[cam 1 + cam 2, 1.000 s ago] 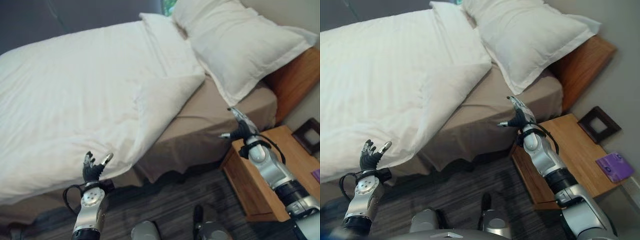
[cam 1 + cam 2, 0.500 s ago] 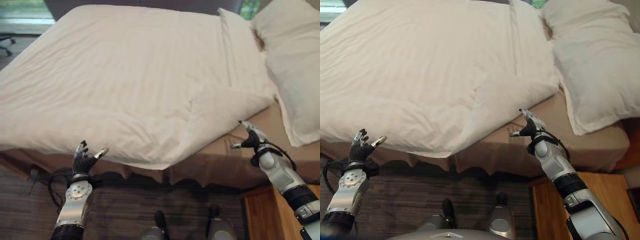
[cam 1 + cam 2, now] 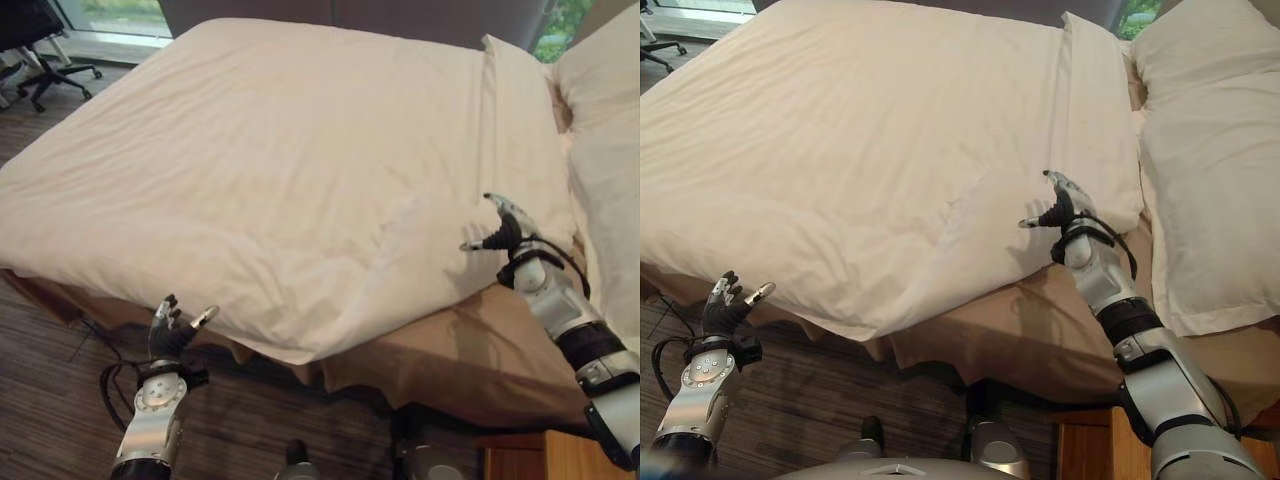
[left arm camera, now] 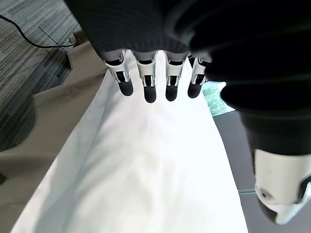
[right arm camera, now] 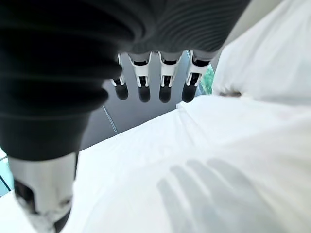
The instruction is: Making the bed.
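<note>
Nearest, left hand (image 3: 172, 334) low at the bed's near edge, fingers spread and relaxed, grasping nothing, just short of the white duvet (image 3: 270, 180) overhang. Further in, right hand (image 3: 1060, 208) raised over the duvet's folded-back corner (image 3: 990, 215), fingers straight, nothing held; touching the cloth or hovering above it, cannot tell. Duvet spread over most of the bed, near edge draped over the tan sheet (image 3: 470, 350), corner by the pillows (image 3: 1205, 150) turned back and bunched.

Risks, as judgement: grabbing only the top layer of the fold, so corner stays doubled. Pulling with one hand alone likely to skew the whole cover, since left hand not yet on the hem. Reaching too far toward the head end, possible knock to the pillows. Loose cloth slipping from straight fingers if pinch too shallow.

Hard to make out: underside of the fold. Far side and foot of the bed mostly in view. Wooden nightstand (image 3: 1090, 455) barely visible at lower edge.
</note>
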You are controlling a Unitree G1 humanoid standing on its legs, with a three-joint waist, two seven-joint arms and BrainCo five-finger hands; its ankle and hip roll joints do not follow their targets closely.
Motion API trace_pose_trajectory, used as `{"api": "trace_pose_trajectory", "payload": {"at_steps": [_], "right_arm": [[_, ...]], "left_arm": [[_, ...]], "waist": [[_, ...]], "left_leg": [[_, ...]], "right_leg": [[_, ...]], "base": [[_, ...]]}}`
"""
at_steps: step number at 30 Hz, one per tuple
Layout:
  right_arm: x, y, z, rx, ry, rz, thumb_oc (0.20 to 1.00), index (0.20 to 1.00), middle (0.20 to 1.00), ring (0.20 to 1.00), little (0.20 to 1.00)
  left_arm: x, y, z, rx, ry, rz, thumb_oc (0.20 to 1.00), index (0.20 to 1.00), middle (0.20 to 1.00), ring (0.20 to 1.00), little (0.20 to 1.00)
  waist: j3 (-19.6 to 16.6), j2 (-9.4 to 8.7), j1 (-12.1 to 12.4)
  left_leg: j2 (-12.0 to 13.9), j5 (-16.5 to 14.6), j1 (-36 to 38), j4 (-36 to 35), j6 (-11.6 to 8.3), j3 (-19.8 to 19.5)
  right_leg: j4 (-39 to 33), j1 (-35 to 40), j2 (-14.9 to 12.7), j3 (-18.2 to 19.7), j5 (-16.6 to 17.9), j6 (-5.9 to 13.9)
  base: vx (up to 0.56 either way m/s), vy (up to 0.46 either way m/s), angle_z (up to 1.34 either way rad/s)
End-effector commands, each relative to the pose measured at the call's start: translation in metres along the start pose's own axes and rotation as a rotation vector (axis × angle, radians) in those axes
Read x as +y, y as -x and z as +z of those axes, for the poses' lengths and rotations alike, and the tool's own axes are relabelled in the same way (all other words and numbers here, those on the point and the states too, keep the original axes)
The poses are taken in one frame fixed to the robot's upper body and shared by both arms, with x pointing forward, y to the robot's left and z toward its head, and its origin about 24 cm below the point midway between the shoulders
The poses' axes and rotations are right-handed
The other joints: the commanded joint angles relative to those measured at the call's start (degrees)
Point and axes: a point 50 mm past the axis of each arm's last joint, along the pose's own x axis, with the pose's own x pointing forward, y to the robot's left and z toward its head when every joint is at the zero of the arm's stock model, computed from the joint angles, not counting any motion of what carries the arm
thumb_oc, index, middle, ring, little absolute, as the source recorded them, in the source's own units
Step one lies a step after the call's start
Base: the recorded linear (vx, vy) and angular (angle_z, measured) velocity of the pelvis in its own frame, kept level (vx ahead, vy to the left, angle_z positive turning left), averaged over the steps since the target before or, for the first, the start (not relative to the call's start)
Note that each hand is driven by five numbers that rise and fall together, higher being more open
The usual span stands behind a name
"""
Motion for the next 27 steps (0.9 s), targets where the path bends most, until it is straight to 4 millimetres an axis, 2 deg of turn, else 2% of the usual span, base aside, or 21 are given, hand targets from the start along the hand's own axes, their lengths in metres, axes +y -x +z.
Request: {"api": "trace_pose_trajectory", "payload": {"at_steps": [1, 3, 4, 6, 8, 11, 13, 20, 27], "right_arm": [[-0.026, -0.019, 0.033, -0.095, 0.0, -0.089, 1.0, 1.0, 1.0, 1.0, 1.0], [-0.032, -0.021, 0.035, -0.104, 0.014, -0.104, 1.0, 1.0, 1.0, 1.0, 1.0], [-0.042, -0.03, 0.05, -0.128, 0.038, -0.136, 1.0, 1.0, 1.0, 1.0, 1.0], [-0.045, -0.034, 0.056, -0.128, 0.065, -0.141, 1.0, 1.0, 1.0, 1.0, 1.0], [-0.059, -0.043, 0.055, -0.092, 0.117, -0.186, 1.0, 1.0, 1.0, 1.0, 1.0], [-0.064, -0.046, 0.055, -0.075, 0.129, -0.201, 1.0, 1.0, 1.0, 1.0, 1.0], [-0.068, -0.05, 0.063, -0.078, 0.127, -0.219, 1.0, 1.0, 1.0, 1.0, 1.0], [-0.069, -0.055, 0.075, -0.089, 0.081, -0.242, 1.0, 1.0, 1.0, 1.0, 1.0], [-0.054, -0.053, 0.089, -0.135, 0.046, -0.221, 1.0, 1.0, 1.0, 1.0, 1.0]], "left_arm": [[0.012, -0.009, 0.033, -0.154, 0.0, 0.009, 1.0, 1.0, 1.0, 1.0, 1.0], [0.012, -0.01, 0.036, -0.165, 0.001, 0.011, 1.0, 1.0, 1.0, 1.0, 1.0], [0.01, -0.015, 0.035, -0.153, -0.021, 0.017, 1.0, 1.0, 1.0, 1.0, 1.0], [0.007, -0.024, 0.036, -0.138, -0.018, 0.027, 1.0, 1.0, 1.0, 1.0, 1.0], [0.009, -0.038, 0.05, -0.153, 0.028, 0.065, 1.0, 1.0, 1.0, 1.0, 1.0], [0.01, -0.043, 0.054, -0.152, 0.054, 0.08, 1.0, 1.0, 1.0, 1.0, 1.0], [0.008, -0.048, 0.055, -0.14, 0.052, 0.083, 1.0, 1.0, 1.0, 1.0, 1.0], [0.004, -0.05, 0.051, -0.118, 0.04, 0.071, 1.0, 1.0, 1.0, 1.0, 1.0], [-0.002, -0.047, 0.043, -0.097, 0.043, 0.057, 1.0, 1.0, 1.0, 1.0, 1.0]], "waist": [[-1.0, -2.37, 1.0], [-0.6, -2.24, 1.0], [0.3, -1.64, 0.8], [0.5, -1.25, 0.7], [1.2, -0.68, 0.7], [1.5, -0.31, 0.7], [1.9, -0.01, 0.6], [2.5, 0.68, 0.7], [3.2, 0.92, 0.8]], "left_leg": [[-1.6, -4.1, -0.9, 0.3, -0.48, 0.6], [-1.4, -3.8, -1.7, 0.3, -0.63, 0.5], [-1.0, -3.2, -3.2, 0.3, -1.11, 0.4], [-0.8, -3.0, -3.8, 0.3, -1.3, 0.5], [-0.6, -2.3, -5.3, 0.3, -1.8, 0.4], [-0.6, -1.9, -6.0, 0.3, -2.01, 0.2], [-0.2, -1.5, -6.7, 0.3, -2.33, 0.0], [0.2, -0.9, -7.8, 0.3, -2.75, -0.5], [0.4, -0.6, -8.8, 0.3, -2.89, -0.6]], "right_leg": [[1.1, 0.0, -7.0, -0.2, -8.7, 4.14], [1.1, -0.6, -6.9, -0.2, -8.6, 4.1], [1.1, -2.1, -6.5, 0.2, -8.6, 3.94], [1.1, -2.8, -6.3, 0.4, -8.6, 3.9], [1.1, -4.1, -5.9, 0.7, -8.5, 3.83], [1.1, -4.7, -5.6, 0.8, -8.6, 3.63], [1.1, -5.1, -5.2, 1.0, -8.7, 3.42], [1.1, -5.9, -4.9, 0.8, -8.7, 3.27], [1.1, -6.9, -4.5, 0.8, -8.7, 2.99]], "base": [[0.01, -0.116, 0.03], [-0.02, -0.088, 0.06], [-0.03, -0.058, 0.07], [-0.02, -0.034, 0.03], [0.0, -0.054, 0.02], [0.0, -0.044, 0.04], [0.04, -0.072, 0.04], [0.03, -0.045, 0.05], [0.0, -0.003, 0.01]]}}
